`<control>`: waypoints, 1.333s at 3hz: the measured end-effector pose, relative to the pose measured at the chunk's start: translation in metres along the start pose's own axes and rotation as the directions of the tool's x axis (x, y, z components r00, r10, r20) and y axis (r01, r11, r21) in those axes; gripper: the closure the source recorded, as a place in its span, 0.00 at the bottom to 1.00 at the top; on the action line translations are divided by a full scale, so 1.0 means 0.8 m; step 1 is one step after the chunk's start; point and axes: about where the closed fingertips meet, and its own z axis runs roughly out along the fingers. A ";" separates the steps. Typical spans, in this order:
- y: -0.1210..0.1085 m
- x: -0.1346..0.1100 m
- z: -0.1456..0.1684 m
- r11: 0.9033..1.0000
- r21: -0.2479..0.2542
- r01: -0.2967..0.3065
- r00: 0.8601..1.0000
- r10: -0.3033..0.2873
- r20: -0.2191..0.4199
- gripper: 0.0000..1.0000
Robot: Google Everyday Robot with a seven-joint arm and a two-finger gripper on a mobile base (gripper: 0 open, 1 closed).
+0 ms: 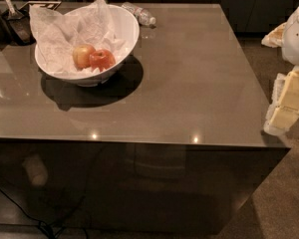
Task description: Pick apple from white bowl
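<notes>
The red-orange apple [102,59] lies in the white bowl [129,30] at the far left of the table. It touches a paler yellow-peach apple [82,56] on its left. Crumpled white paper [57,31] lines the bowl and sticks up over its rim. My gripper [287,101], pale yellow on a white arm, hangs at the right edge of the view, off the table's right side, far from the bowl and holding nothing that shows.
The bowl stands on a glossy brown table [189,78] whose front edge runs across the middle of the view. A clear plastic bottle [139,14] lies behind the bowl. A dark tool with a pale handle [14,19] sits at the far left corner. Carpet lies to the right.
</notes>
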 end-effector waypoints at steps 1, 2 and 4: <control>-0.004 -0.002 -0.005 1.000 0.011 -0.007 1.000 0.007 0.001 0.00; -0.016 -0.024 -0.010 0.999 -0.014 -0.045 0.999 0.045 -0.023 0.00; -0.023 -0.112 -0.008 0.997 -0.078 0.009 1.000 -0.010 -0.015 0.00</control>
